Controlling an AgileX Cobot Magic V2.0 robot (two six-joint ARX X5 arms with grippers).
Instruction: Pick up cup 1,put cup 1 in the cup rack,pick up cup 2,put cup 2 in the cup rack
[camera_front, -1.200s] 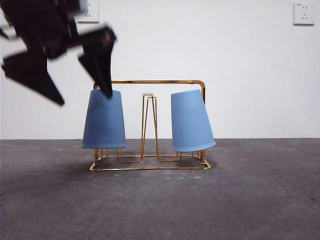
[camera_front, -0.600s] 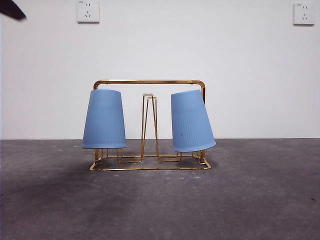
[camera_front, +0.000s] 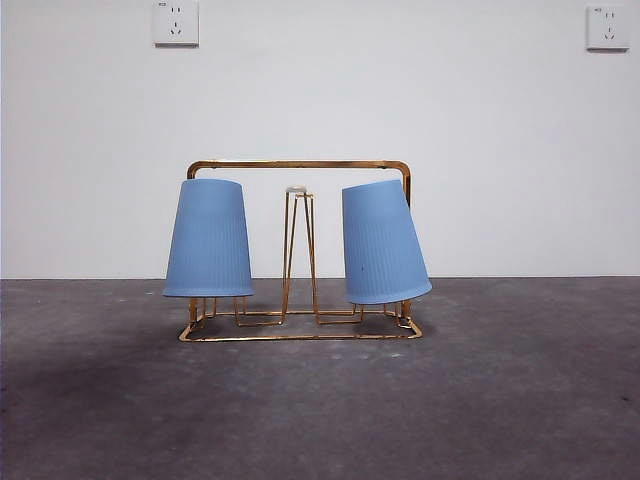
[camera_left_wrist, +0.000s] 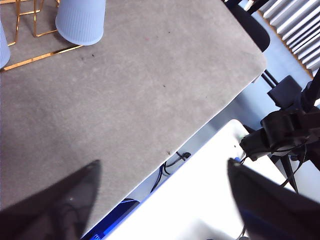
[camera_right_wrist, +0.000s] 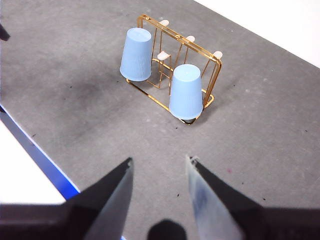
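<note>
The gold wire cup rack (camera_front: 300, 164) stands mid-table in the front view. Two ribbed blue cups hang on it upside down: one (camera_front: 208, 238) upright on the left, the other (camera_front: 383, 242) leaning on the right. No arm shows in the front view. My right gripper (camera_right_wrist: 160, 160) is open and empty, well back from the rack (camera_right_wrist: 217, 75) and both cups (camera_right_wrist: 136, 55) (camera_right_wrist: 186, 91). My left gripper (camera_left_wrist: 162, 200) hovers wide open and empty over the table's edge, far from the rack's base wire (camera_left_wrist: 40, 55) and the nearer cup (camera_left_wrist: 80, 20).
Grey felt table (camera_front: 500, 400) against a white wall with two sockets (camera_front: 175, 22) (camera_front: 607, 27). In the left wrist view the table edge (camera_left_wrist: 210, 115) drops off to a white surface, cables and black stand gear (camera_left_wrist: 285, 135).
A second ago an open gripper was at the top of the left cup; it has drawn away up and left, out of the front view. The cups and rack have stayed put.
</note>
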